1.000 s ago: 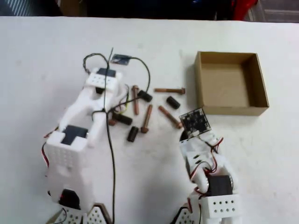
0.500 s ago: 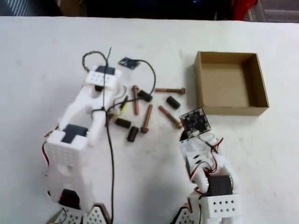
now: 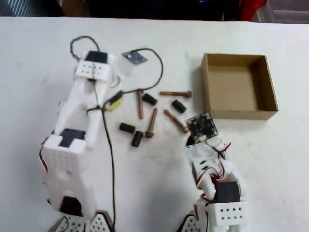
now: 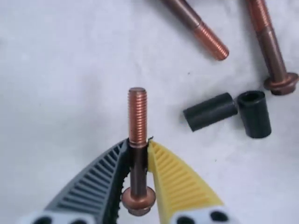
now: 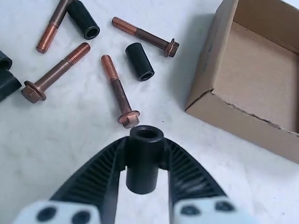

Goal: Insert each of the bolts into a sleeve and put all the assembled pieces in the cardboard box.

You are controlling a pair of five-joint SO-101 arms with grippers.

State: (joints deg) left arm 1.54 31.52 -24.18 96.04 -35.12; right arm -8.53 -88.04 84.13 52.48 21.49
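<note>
**Left hand.** The left hand (image 4: 138,145) is closed on a copper-coloured bolt (image 4: 137,112). A ribbed grey finger (image 4: 100,182) and a ribbed yellow finger (image 4: 177,182) clamp the smooth shank just above the flanged hex head. The threaded end projects past the fingertips, over the matte white tabletop (image 3: 159,43).

**Right hand.** The right hand (image 5: 145,141) is closed on a black sleeve (image 5: 144,163). This is a plain matte cylinder held between two black ribbed fingers, with its round bore facing the wrist camera. In the high view this hand sits under its camera board, just in front of the near left corner of the cardboard box (image 3: 240,114).

**Loose parts.** Four loose bolts (image 3: 152,122) and four loose sleeves (image 3: 127,128) lie flat on the tabletop between the two arms. Each of these bolts has a threaded tip, a smooth shank and a flanged hex head. Two sleeves lie close together near the left arm.

**Box.** The box is brown corrugated cardboard, square and open-topped, and stands to the right of the loose parts.
</note>
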